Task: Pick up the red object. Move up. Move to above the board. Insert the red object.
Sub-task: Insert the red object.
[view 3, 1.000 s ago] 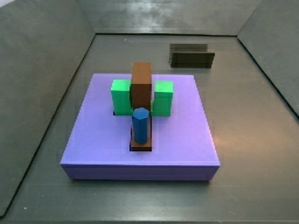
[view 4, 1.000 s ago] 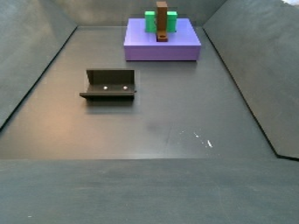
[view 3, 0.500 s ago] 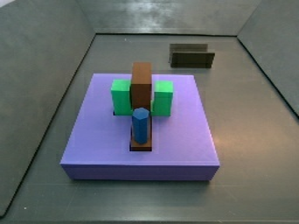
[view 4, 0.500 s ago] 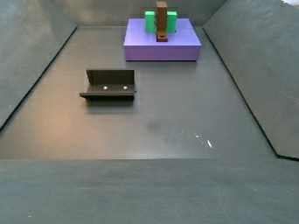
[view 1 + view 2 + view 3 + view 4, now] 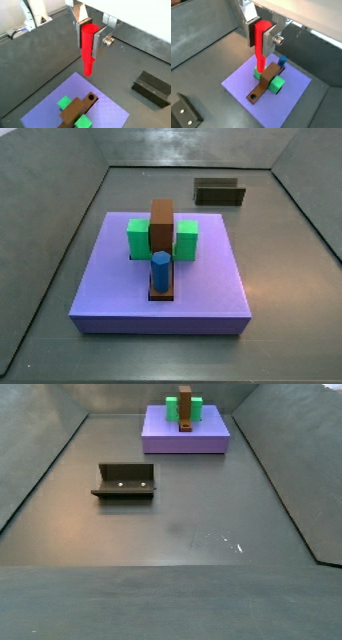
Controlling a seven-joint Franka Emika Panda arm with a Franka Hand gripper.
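Note:
My gripper (image 5: 88, 36) shows only in both wrist views (image 5: 259, 37); it is shut on the red object (image 5: 89, 50), a thin bright red peg that hangs straight down from between the silver fingers (image 5: 103, 37). The peg (image 5: 260, 50) is high above the lavender board (image 5: 294, 87), with its tip over the green block (image 5: 276, 83) and brown bar (image 5: 264, 82). The board (image 5: 201, 288) carries the brown bar (image 5: 162, 233), green block (image 5: 138, 238) and an upright blue cylinder (image 5: 160, 271). In both side views the gripper and the peg are out of view.
A dark olive fixture (image 5: 126, 481) stands on the grey floor away from the board (image 5: 207, 439); it also shows in a side view (image 5: 221, 192) and in both wrist views (image 5: 153, 87) (image 5: 184, 112). Grey walls enclose the floor.

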